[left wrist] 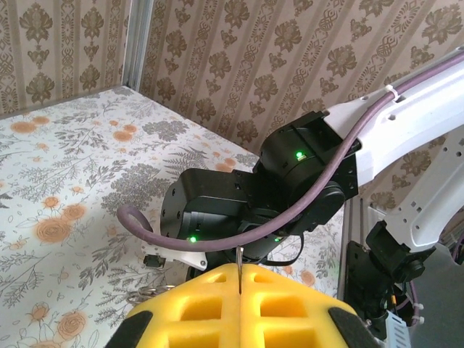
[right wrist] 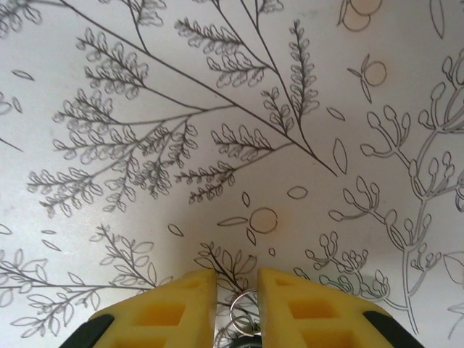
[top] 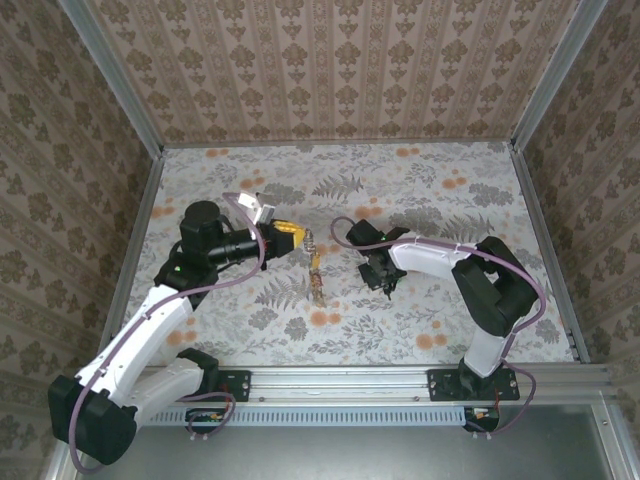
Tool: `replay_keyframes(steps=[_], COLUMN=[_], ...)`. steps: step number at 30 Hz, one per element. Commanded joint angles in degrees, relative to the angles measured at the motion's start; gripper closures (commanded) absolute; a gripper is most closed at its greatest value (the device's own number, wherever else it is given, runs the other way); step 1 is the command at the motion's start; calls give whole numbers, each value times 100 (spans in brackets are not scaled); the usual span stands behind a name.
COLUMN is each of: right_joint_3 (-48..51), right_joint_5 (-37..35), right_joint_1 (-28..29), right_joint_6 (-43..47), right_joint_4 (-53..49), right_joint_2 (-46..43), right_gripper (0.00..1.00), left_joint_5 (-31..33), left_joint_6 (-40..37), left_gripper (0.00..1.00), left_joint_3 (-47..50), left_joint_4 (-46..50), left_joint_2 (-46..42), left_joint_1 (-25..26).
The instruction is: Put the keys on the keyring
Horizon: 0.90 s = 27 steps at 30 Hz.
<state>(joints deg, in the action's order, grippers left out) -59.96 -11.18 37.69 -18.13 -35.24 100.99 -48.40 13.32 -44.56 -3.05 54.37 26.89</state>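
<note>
Mostly blurry: keyring (top: 315,270) trails from left gripper (top: 297,236), pinched shut on its thin wire. Right gripper (right wrist: 238,283) narrowly open w/ small ring (right wrist: 243,303) between, cut off at btm. Table (top: 450,190) roomy at far side.

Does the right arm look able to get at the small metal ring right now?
Probably yes: the small metal ring lies between the fingers of the right gripper, which stand slightly apart, and nothing blocks it. Whether they actually grip it is unclear.
</note>
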Motion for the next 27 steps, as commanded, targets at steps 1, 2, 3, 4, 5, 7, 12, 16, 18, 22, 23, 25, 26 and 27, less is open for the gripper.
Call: replay_keyframes(steps=[1,2,3,4,5,7,12,16,18,22,23,25,26,27], right_joint_3=[-81,-71,-61,-57,-59,-83,-40,-41,-98,-191,-191,-169,-139,-118], right_joint_5=[-389,-417,-414,-411,-426,-463,-504,-507,-517,-520,-517,-498,-494,-486], right_joint_1=[122,129,142,150,166,209,239,239,234,231,230,230,230,232], right_joint_6=[-17,-16,-21,-18,-16,-19,-64,-85,-92,-80,-92,-114,-133,-151], right_joint_4=[-380,-409,-413,-413,-428,-471,-541,-503,-505,-576,-580,-584,-577,-563], right_joint_2=[-140,-148,-149,-152,-158,-174,-220,-130,-83,14,34,59,57,58], right_gripper=[75,75,74,74,74,72,71,73,73,75,75,76,76,77], left_joint_5=[-169,-178,-181,-187,-188,-189,-187,-211,-210,-205,-208,-215,-217,-218], left_joint_6=[65,69,74,77,82,76,83,78,75,65,65,65,65,61], left_gripper=[100,100,100,100,100,100,100,100,100,100,100,100,100,100], left_joint_3=[18,25,26,35,35,35,57,43,46,53,50,53,54,61], left_joint_4=[-291,-292,-306,-319,-319,-321,-330,-337,-328,-338,-337,-329,-328,-328], left_joint_2=[-52,-49,-49,-49,-58,-53,-70,-80,-95,-119,-120,-124,-125,-139], left_joint_1=[-45,-46,-45,-46,-52,-45,-46,-53,-46,-44,-48,-48,-48,-50])
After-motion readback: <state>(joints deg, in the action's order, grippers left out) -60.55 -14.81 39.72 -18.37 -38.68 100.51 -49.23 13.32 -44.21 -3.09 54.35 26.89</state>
